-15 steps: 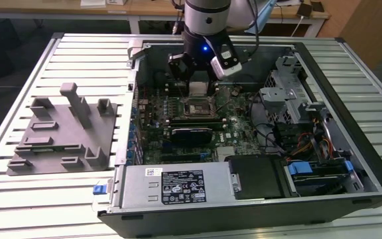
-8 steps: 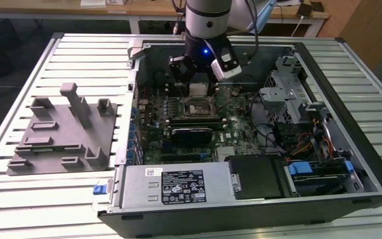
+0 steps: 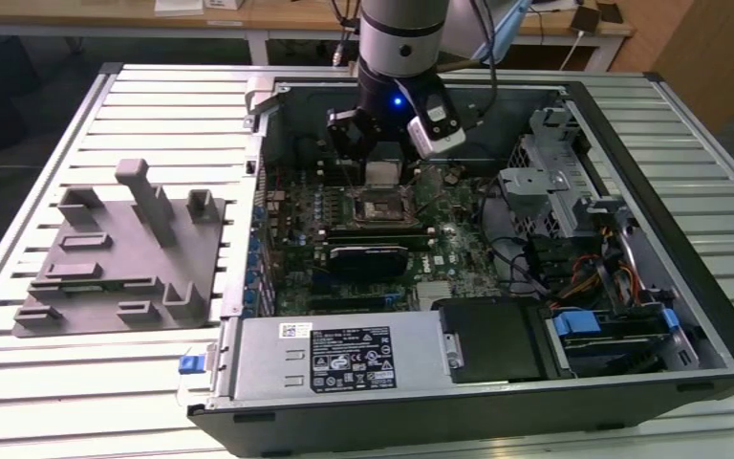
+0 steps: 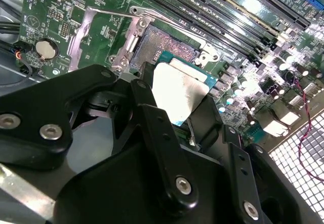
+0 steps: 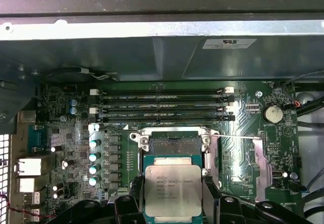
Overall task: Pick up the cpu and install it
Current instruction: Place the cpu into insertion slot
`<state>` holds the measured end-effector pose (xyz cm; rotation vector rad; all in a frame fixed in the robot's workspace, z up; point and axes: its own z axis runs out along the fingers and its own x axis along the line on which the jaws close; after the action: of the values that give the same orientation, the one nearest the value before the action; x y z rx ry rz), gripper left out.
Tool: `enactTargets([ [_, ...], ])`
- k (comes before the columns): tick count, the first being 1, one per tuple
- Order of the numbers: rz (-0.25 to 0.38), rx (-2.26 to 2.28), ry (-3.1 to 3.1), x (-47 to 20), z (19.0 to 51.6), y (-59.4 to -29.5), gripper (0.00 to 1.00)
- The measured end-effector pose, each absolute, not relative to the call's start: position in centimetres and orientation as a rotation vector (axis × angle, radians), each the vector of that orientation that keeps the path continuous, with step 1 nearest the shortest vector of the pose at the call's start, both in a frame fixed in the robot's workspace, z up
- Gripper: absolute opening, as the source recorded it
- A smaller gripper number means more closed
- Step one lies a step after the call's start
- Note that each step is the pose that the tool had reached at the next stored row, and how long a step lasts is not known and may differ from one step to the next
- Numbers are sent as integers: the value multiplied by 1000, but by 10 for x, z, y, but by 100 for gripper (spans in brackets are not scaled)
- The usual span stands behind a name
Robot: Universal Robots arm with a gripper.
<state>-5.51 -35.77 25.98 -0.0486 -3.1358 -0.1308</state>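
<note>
- Silvery-grey metal is seen between black fingers (image 3: 345,143) in the exterior view: the cpu (image 3: 381,172) is pinched by the gripper (image 3: 381,178) inside the open computer case (image 3: 673,316); it is held above the motherboard (image 3: 293,258), near the black socket (image 3: 384,207) and not seated in it; a black finned block (image 3: 367,260) lies on the socket's side nearer the camera; the grey tray (image 3: 112,258) stands on the slatted table (image 3: 35,382), beside the case at the exterior view's left, well apart from the gripper.
- In the second wrist view the cpu (image 4: 177,95) is clamped by two opposite edges between the fingers (image 4: 205,115); the socket (image 4: 163,44) is seen past it, uncovered, with its metal bracket (image 4: 96,29) lying open to one side; a coin battery (image 4: 44,48) sits near the bracket.
- In the first wrist view the cpu (image 5: 172,193) is held flat with its metal top toward the camera, gripped on both sides by the gripper (image 5: 172,199); the empty socket (image 5: 170,144) is just beside it; the memory slots (image 5: 162,105) run beyond the socket.
</note>
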Motion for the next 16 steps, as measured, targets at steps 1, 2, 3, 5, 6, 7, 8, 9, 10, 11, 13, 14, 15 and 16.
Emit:
enactTargets([
  [1,-131,-49,-3136,-55,260,-358,54],
  [2,-131,-49,-3136,-55,260,-358,54],
  [3,-131,-49,-3136,-55,260,-358,54],
  [5,-131,-49,-3136,-55,260,-358,54],
  [6,-131,-49,-3136,-55,260,-358,54],
  [7,-131,-49,-3136,-55,260,-358,54],
  [8,-131,-49,-3135,-55,260,-358,54],
  [9,-131,-49,-3135,-55,260,-358,54],
  [10,-131,-49,-3135,-55,260,-358,54],
  [11,-131,-51,-3135,-55,260,-358,54],
  [13,-131,-91,-3135,-55,260,-358,54],
  [14,-131,-116,-3135,-55,260,-358,54],
  [15,-131,-143,-3135,-55,260,-358,54],
  [16,-131,-167,-3134,-55,260,-358,54],
])
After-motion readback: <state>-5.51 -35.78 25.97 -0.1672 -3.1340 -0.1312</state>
